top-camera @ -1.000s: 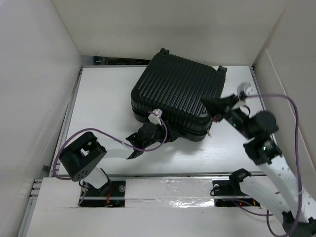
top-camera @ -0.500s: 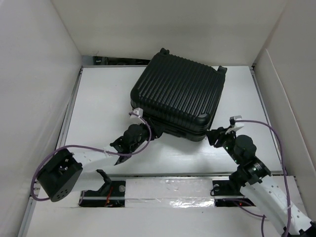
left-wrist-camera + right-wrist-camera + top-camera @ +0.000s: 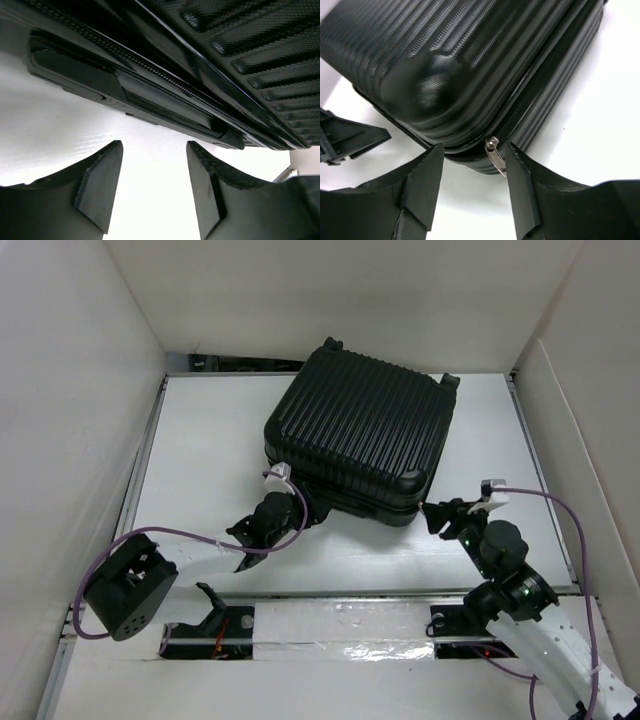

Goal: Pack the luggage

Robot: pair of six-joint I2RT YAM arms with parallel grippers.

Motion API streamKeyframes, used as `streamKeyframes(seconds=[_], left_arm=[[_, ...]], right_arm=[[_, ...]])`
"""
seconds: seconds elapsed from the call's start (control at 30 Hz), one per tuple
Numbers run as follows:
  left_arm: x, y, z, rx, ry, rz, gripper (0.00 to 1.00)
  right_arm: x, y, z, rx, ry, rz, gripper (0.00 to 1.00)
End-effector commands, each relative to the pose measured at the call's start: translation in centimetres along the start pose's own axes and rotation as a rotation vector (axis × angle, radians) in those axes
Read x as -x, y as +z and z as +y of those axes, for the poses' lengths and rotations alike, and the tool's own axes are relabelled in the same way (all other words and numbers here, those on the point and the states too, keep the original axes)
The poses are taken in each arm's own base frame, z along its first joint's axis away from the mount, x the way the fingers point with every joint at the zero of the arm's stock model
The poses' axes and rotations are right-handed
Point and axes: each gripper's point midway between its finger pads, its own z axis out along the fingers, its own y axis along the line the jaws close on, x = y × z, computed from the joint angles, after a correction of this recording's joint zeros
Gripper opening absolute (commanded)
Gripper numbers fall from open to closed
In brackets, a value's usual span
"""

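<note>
Showed shut luggage point(image 3: 360, 435), cropped in wrist views, inside hidden, left tool point(image 3: 154, 150) and right tool point(image 3: 472, 150) spread apart, gripped nothing.

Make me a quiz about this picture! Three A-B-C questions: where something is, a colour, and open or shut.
1. Where is the silver zipper pull?
A) at the luggage corner by the right gripper
B) on top of the lid
C) at the far edge
2. What colour is the luggage?
A) red
B) black
C) blue
3. How is the lid?
A) wide open
B) taken off
C) down, shut
Answers: 1A, it hangs at the near corner seam; 2B, the ribbed shell is black; 3C, both shells meet.
</note>
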Motion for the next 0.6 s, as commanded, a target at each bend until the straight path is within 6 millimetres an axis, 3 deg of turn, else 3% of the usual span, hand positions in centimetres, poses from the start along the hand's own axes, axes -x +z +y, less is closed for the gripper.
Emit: streamKeyframes(seconds=[0.0, 0.03, 0.17, 0.37, 0.57], left_arm=[[0.4, 0.0, -1.2, -0.056, -0.018, -0.014, 0.52], [0.6, 0.0, -1.5, -0.069, -0.019, -0.018, 0.52], [0.8, 0.0, -2.0, -0.082, -0.021, -0.02, 0.54], [0.7, 0.1, -2.2, -0.09, -0.02, -0.015, 0.54], [0.4, 0.6, -2.7, -0.106, -0.029, 0.006, 0.55]], right_arm=[[-1.0, 0.8, 0.4, -0.001, -0.029, 0.077, 0.55], [-2.2, 1.5, 0.2, -0.015, -0.058, 0.14, 0.55], [-2.1, 2.7, 0.9, 0.002, -0.138, 0.197, 0.54], [-1.9, 3.2, 0.3, -0.029, -0.138, 0.179, 0.54], [-3.1, 3.7, -0.3, -0.06, -0.129, 0.232, 0.48]])
